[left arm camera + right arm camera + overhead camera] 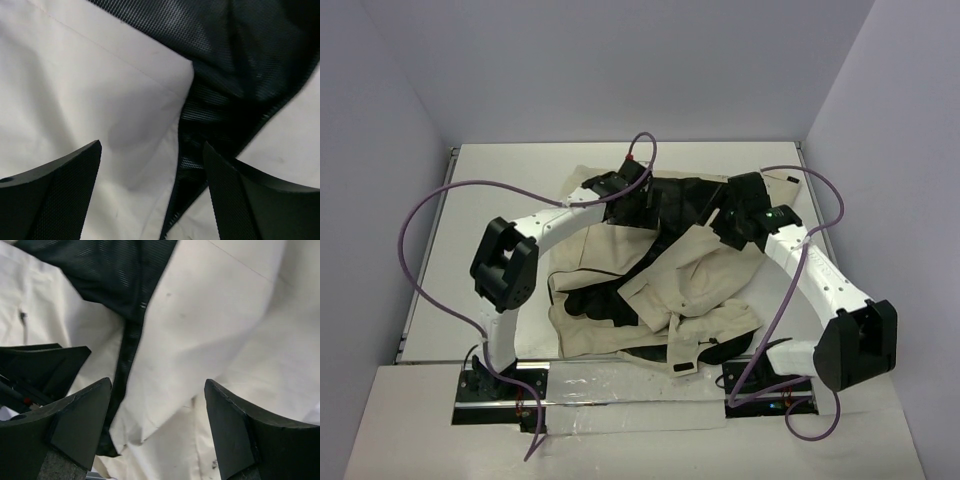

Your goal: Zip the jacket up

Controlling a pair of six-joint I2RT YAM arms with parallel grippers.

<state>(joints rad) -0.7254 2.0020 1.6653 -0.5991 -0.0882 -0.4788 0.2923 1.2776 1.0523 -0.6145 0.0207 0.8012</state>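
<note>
- The left gripper (151, 150) has its jaws released and spread wide. Nothing is pinched between them.
- Below its fingers (60, 190) lies a beige panel of the jacket (75, 75), meeting the black mesh lining (240, 65) just under the gap.
- The right gripper (157, 385) is likewise released, jaws well apart and holding nothing.
- Under it, a dark strip (127, 350) runs down the edge of a beige panel (215, 315), with more lining (115, 275) above and to the left. Whether the fingertips touch the cloth cannot be told in either wrist view.
- From above, the left gripper (642, 200) and right gripper (725, 225) both sit over the far half of the jacket (705, 275), near each other, on either side of the exposed lining (685, 195).
- The jacket lies crumpled and open in the middle of the table (490, 170), with beige folds heaped toward the near edge and black lining showing in patches.
- Both arms bend out at the elbows and reach inward, the left from the left base, the right from the right base.
- The table is white and flat. A shiny strip (620, 390) runs between the bases at its near edge.
- Purple cables (420, 215) loop from the bases up to each wrist.
- Plain pale walls (620, 60) close in the table at the back and on both sides.
</note>
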